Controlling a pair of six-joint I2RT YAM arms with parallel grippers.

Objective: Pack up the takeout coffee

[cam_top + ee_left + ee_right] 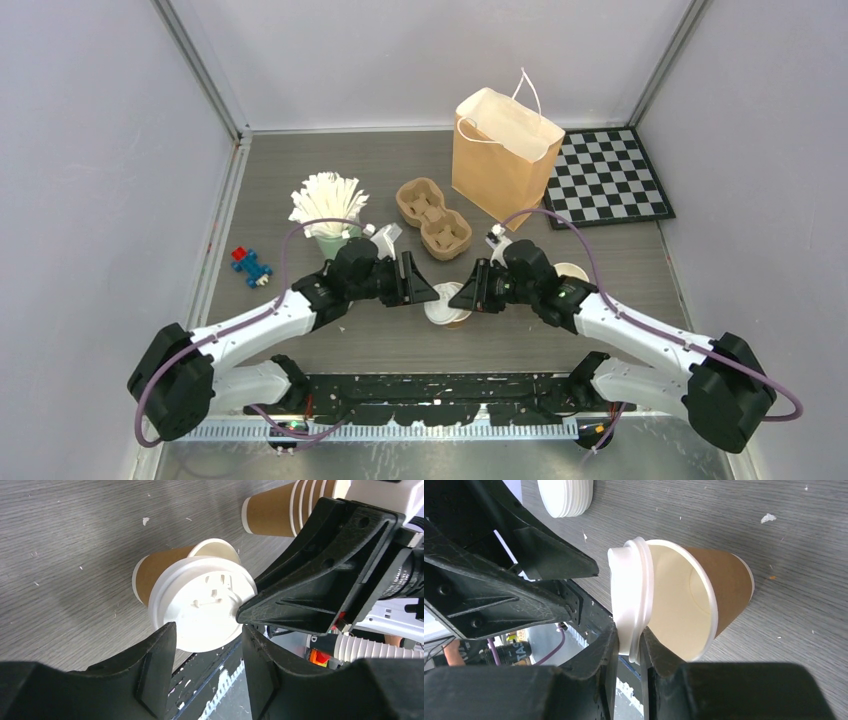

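Note:
The takeout coffee is a brown paper cup standing upright on the table, its white inside facing my right gripper. Its white lid leans against the cup's rim at the top edge and stands off it lower down. My right gripper is shut on the lid's lower edge. In the left wrist view the lid faces me with the cup behind it. My left gripper is open just short of the lid. In the top view both grippers, left and right, meet at the cup.
A standing brown paper bag and a pulp cup carrier are behind the grippers. A checkerboard lies at the back right. A stack of lidless cups lies near the right arm, and loose lids are stacked near the left arm. A cup of white straws and a small toy are at the left.

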